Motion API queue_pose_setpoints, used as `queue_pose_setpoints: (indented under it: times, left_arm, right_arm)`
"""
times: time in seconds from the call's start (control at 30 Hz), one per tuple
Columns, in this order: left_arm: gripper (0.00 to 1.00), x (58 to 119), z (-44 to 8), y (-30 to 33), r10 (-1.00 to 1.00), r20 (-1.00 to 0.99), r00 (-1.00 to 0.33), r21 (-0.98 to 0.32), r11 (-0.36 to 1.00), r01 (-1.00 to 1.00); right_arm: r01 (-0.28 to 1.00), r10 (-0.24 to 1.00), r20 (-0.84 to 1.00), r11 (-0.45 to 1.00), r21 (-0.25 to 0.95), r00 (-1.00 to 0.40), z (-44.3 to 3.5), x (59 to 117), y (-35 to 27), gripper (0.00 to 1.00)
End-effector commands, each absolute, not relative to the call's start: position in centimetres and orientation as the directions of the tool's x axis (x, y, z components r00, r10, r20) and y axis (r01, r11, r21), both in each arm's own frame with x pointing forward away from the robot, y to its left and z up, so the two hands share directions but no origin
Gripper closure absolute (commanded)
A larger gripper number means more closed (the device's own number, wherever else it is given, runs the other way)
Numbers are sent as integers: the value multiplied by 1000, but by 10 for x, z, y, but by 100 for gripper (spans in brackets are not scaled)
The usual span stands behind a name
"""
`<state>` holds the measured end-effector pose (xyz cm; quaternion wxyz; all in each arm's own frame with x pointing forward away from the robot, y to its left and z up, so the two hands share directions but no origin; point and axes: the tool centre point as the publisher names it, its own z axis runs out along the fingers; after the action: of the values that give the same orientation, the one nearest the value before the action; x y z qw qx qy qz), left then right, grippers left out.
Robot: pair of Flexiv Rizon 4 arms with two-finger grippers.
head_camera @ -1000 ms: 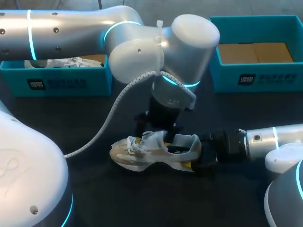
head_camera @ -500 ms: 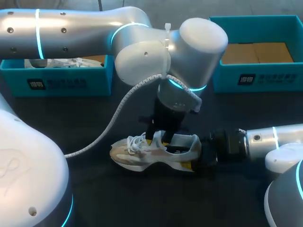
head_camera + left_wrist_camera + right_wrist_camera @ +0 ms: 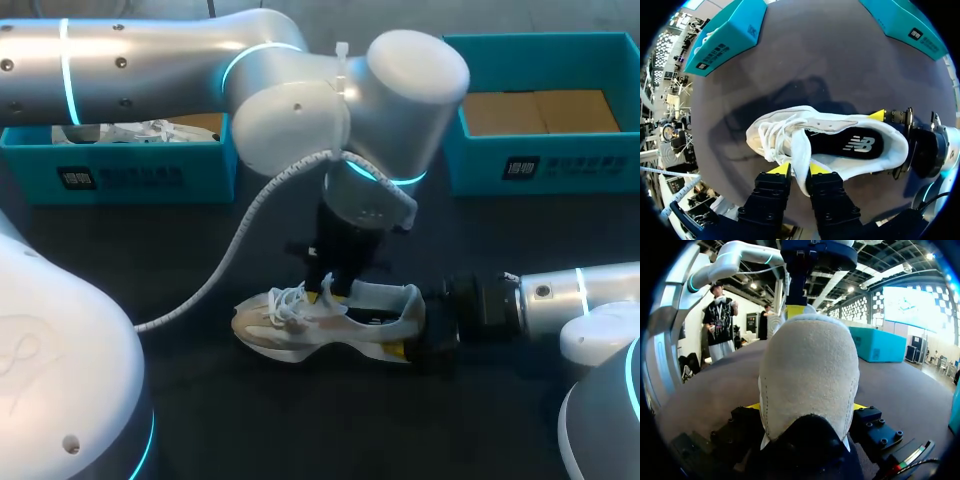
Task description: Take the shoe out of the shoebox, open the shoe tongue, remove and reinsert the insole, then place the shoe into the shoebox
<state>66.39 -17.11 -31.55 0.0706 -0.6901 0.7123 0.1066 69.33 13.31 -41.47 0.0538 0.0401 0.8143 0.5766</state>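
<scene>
The shoe point(image 3: 325, 325) stands on its sole on the dark desk point(image 3: 250, 420), a little below the middle of the head view. Its toe points toward the frame's left and its heel toward the right. It is pale, cream and white, with white laces, and it is outside both boxes.

Its tongue point(image 3: 800, 162) is pulled up and back from the laces. In the left wrist view the tongue runs down between the two yellow fingertips point(image 3: 781, 169), which press it from either side, so the left jaws are clenched on the tongue. The dark insole point(image 3: 850, 145) lies flat inside the shoe's opening, ahead of those jaws.

At the heel, the right wrist view shows the suede back of the shoe filling the space between two yellow tips, one at each side. The right jaws are thus grasping the shoe by its heel.

In the head view the left arm point(image 3: 300, 110) comes in from the upper left and bends down over the shoe. A white coiled cable point(image 3: 240, 240) loops from it toward the lower left. The right arm point(image 3: 570, 300) enters from the right edge, level with the shoe.

A teal shoebox point(image 3: 130, 175) sits at the upper left with another white shoe point(image 3: 150, 130) inside. A second teal shoebox point(image 3: 540, 165) sits at the upper right, its brown cardboard floor showing.
</scene>
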Motion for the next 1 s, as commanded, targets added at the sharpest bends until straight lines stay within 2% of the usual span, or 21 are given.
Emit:
queue_pose_setpoints:
  times: [0.03, 0.27, 0.43, 0.57, 0.87, 1.0]
  left_arm:
    - [61, 660, -314, -171, -969, -242, -45, 52, 33, -998]
    - [100, 658, -311, -173, -970, -238, -47, 40, 39, -998]
    - [100, 662, -310, -163, -975, -222, -22, 37, 14, -999]
    - [100, 668, -309, -151, -987, -159, -20, 84, 6, -996]
    - [100, 684, -309, -115, -993, 90, -73, 245, 93, -965]
    - [100, 687, -314, -107, -979, 168, -116, 270, 159, -950]
  right_arm:
    - [4, 127, -41, 337, 941, -991, -415, 694, 135, 100]
    - [4, 127, -41, 337, 941, -991, -415, 694, 135, 100]
    - [4, 127, -41, 337, 941, -991, -415, 694, 135, 100]
    - [4, 127, -41, 337, 941, -991, -415, 694, 135, 100]
    - [4, 127, -41, 337, 941, -991, -415, 694, 135, 100]
    - [4, 127, -41, 337, 941, -991, -415, 694, 135, 100]
